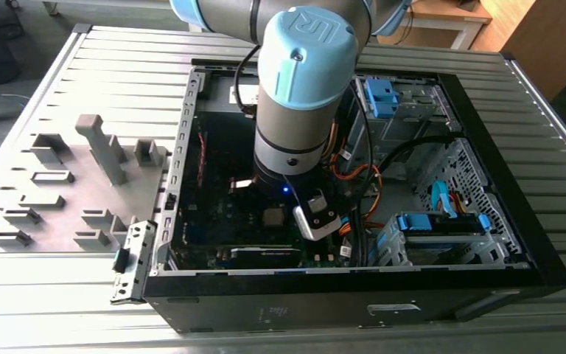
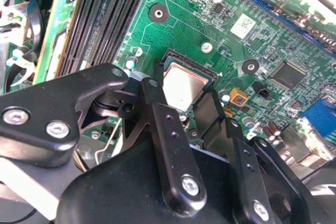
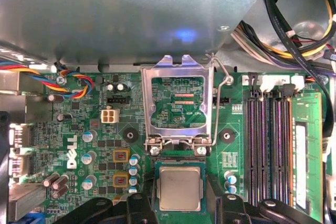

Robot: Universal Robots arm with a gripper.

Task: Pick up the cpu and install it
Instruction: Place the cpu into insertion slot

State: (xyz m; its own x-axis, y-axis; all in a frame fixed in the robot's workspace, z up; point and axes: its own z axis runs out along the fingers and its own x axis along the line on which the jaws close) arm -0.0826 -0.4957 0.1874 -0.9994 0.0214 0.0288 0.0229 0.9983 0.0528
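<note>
An open computer case [image 1: 263, 313] sits beside grey plastic fixtures [image 1: 101, 147].

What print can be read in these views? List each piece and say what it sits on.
On the arm's blue joint cap: raised brand letters, not quoted.
On the motherboard: a white brand logo, not quoted; the fine component markings are too small to read.
On the white sticker on the board: too small to read.
On the case front label: blurred, unreadable.
On the cpu: no readable print on its face.
</note>
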